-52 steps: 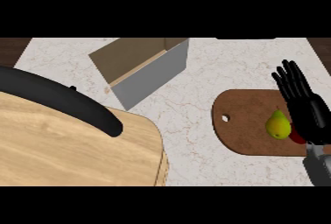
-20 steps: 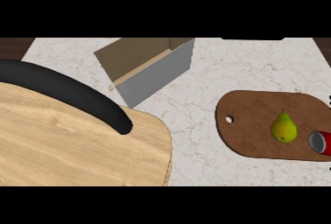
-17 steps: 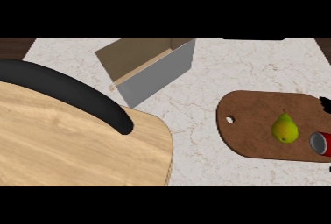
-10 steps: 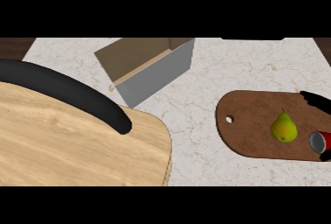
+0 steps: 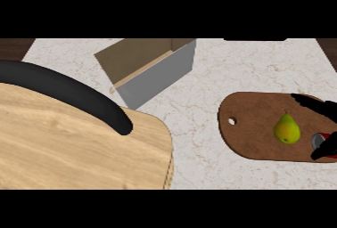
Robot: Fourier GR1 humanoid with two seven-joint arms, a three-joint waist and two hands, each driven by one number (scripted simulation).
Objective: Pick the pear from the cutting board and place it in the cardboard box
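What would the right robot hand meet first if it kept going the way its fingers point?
Probably the pear on the cutting board: the right robot hand points leftward from the frame's right edge, though its height above the board is unclear.

Only the robot's black right hand [image 5: 321,107] shows: slim dark fingers [image 5: 304,99], matte, no markings visible. Below them a black thumb tip [image 5: 324,152] beside a small grey and red can; details unclear.
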